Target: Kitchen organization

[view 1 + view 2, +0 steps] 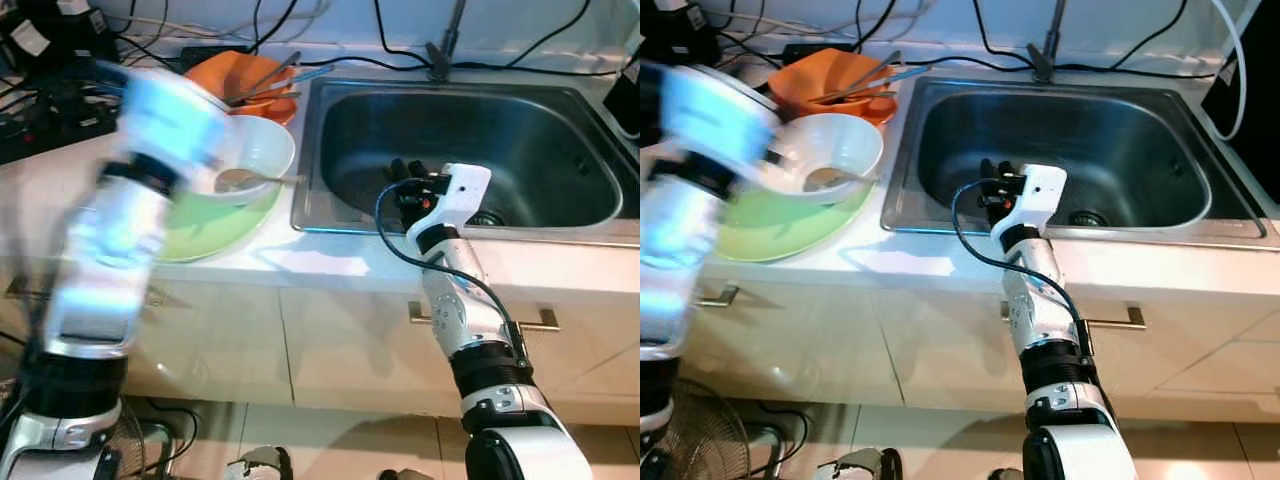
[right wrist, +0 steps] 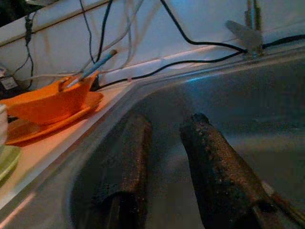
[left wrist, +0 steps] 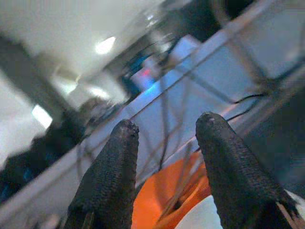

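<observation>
Steel sink held the right claw, its 2 fingers slightly parted and empty. Beyond the left claw, gaping and empty, sat an orange bowl.

Your left gripper has its two black fingers apart with nothing between them. Past the tips sits an orange bowl with utensils sticking out, a white bowl rim beside it. Background is blurred: dark cables along a pale wall.
</observation>
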`<state>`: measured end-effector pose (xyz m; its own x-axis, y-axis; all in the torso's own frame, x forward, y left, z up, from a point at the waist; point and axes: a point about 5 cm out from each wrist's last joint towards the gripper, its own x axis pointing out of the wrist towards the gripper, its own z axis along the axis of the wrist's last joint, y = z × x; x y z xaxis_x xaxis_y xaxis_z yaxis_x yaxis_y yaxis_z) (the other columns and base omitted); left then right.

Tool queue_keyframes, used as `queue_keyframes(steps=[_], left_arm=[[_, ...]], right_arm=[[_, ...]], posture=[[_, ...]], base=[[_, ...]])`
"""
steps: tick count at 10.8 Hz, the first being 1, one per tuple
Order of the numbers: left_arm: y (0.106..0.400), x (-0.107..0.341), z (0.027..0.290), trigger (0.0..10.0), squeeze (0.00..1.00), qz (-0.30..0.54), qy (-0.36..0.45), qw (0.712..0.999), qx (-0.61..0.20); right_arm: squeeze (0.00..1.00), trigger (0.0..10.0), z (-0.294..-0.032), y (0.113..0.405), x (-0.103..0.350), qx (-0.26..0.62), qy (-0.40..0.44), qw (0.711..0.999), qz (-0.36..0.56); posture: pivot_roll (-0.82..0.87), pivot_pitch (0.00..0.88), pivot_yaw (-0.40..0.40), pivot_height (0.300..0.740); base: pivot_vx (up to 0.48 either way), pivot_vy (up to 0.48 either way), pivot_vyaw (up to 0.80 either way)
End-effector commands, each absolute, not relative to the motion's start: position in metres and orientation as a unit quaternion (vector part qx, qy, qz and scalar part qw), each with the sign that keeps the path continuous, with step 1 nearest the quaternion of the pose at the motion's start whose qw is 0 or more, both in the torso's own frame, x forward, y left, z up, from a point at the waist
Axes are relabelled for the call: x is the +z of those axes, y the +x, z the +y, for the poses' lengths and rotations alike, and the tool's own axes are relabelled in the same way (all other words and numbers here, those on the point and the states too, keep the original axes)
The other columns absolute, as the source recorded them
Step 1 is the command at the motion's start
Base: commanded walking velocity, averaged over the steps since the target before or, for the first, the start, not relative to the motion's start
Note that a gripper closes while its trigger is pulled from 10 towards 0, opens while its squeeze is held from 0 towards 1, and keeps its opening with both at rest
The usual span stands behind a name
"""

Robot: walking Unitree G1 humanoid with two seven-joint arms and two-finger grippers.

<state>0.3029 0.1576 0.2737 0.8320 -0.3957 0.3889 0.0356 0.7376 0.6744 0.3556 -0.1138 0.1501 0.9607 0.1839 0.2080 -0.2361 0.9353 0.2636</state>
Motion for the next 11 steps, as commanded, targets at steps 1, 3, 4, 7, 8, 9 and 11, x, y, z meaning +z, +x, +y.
queue_keyframes(steps=[1,3,4,7,8,9,11], left_arm=[[0.298,0.272,0.15,10.0,0.0,-0.277,0.399,0.862,-0.146],[0.292,0.269,0.141,10.0,1.0,-0.29,0.45,0.825,-0.179],[0.29,0.271,0.137,10.0,1.0,-0.304,0.446,0.82,-0.191],[0.28,0.251,0.118,10.0,0.0,-0.276,0.409,0.82,-0.291],[0.281,0.247,0.117,10.0,0.0,-0.264,0.402,0.822,-0.305],[0.278,0.233,0.113,10.0,0.0,-0.233,0.401,0.824,-0.324],[0.283,0.212,0.119,10.0,0.0,-0.178,0.431,0.825,-0.32]], right_arm=[[0.0,10.0,-0.116,0.357,0.153,0.103,0.143,0.98,-0.095],[0.0,10.0,-0.114,0.357,0.151,0.103,0.145,0.98,-0.093],[0.0,10.0,-0.114,0.358,0.151,0.103,0.145,0.98,-0.092],[0.0,10.0,-0.114,0.358,0.15,0.105,0.144,0.98,-0.09],[0.0,10.0,-0.114,0.357,0.15,0.106,0.144,0.98,-0.09],[0.0,10.0,-0.113,0.357,0.149,0.106,0.144,0.98,-0.09],[0.0,10.0,-0.113,0.356,0.148,0.107,0.144,0.98,-0.09]], posture=[[0.15,0.064,0.037,0.74],[0.16,0.066,0.035,0.74],[0.16,0.066,0.034,0.74],[0.15,0.057,0.035,0.74],[0.15,0.054,0.036,0.74],[0.15,0.051,0.038,0.74],[0.15,0.047,0.042,0.74]], base=[[0.0,0.0,0.0],[0.0,0.0,0.0],[0.0,0.0,0.0],[0.0,0.0,0.0],[0.0,0.0,0.0],[0.0,0.0,0.0],[0.0,0.0,0.0]])
